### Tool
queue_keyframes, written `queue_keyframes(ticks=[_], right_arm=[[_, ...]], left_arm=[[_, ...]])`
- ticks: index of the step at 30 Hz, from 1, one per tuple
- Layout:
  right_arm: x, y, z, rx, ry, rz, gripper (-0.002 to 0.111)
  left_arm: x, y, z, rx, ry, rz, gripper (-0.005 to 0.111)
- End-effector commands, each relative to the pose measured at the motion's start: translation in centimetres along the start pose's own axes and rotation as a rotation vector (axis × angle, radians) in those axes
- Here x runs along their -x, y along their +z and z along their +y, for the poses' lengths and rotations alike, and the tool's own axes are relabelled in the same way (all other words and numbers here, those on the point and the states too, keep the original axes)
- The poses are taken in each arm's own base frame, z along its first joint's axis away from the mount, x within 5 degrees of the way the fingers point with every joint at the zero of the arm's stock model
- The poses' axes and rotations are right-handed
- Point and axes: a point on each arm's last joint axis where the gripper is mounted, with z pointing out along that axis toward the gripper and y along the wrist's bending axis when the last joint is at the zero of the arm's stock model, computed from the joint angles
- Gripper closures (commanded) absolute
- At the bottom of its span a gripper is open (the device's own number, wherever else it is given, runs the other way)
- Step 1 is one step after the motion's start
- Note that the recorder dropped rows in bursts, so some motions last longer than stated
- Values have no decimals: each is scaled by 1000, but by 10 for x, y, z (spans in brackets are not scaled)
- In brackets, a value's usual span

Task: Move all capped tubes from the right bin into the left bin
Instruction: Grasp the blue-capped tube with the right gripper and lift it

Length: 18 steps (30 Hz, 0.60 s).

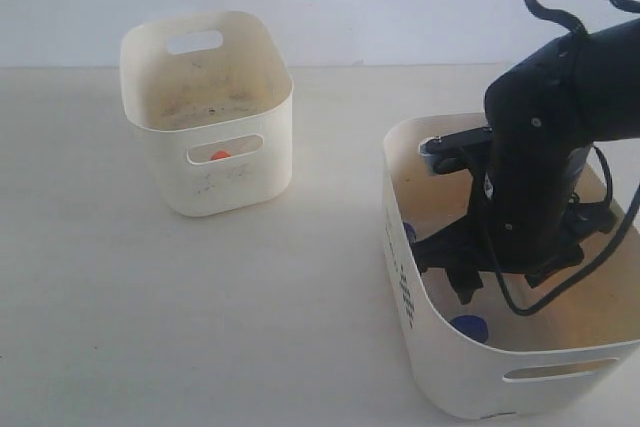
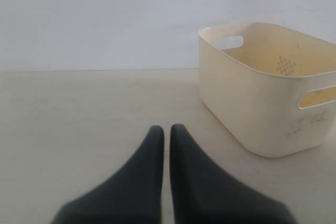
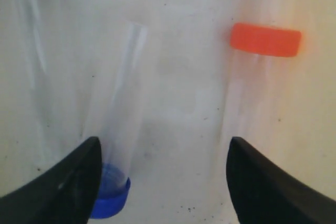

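My right gripper (image 1: 466, 285) reaches down inside the right bin (image 1: 440, 377), the wide cream tub. It is open (image 3: 164, 145) just above the bin floor. A clear tube with a blue cap (image 3: 108, 199) lies against one finger (image 3: 68, 182). A tube with an orange cap (image 3: 265, 40) lies beyond the other finger (image 3: 273, 182). Nothing is gripped. Two blue caps (image 1: 468, 327) (image 1: 409, 233) show beside the arm. The left bin (image 1: 160, 67), (image 2: 247, 103) is smaller and smudged, and an orange cap (image 1: 220, 155) shows through its slot. My left gripper (image 2: 163, 129) is shut and empty over the table.
Black printed marks (image 1: 405, 292) run down the right bin's left wall. The right arm and its cable (image 1: 570, 7) fill much of that bin. Pale tabletop (image 1: 300, 277) lies between the two bins. A white wall stands behind.
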Motion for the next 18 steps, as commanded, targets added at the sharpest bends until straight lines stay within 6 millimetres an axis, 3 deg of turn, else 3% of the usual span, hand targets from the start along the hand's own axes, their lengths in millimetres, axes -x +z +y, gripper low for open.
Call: queue_keyframes(ticks=[1, 15, 18], right_arm=[[1, 10, 2, 7, 10, 14, 45], [2, 31, 7, 10, 11, 48, 45], [2, 35, 7, 3, 8, 60, 52]], left_arm=[[2, 0, 0, -1, -16, -7, 102], [2, 0, 0, -1, -16, -7, 102], [2, 0, 0, -1, -16, -7, 102]])
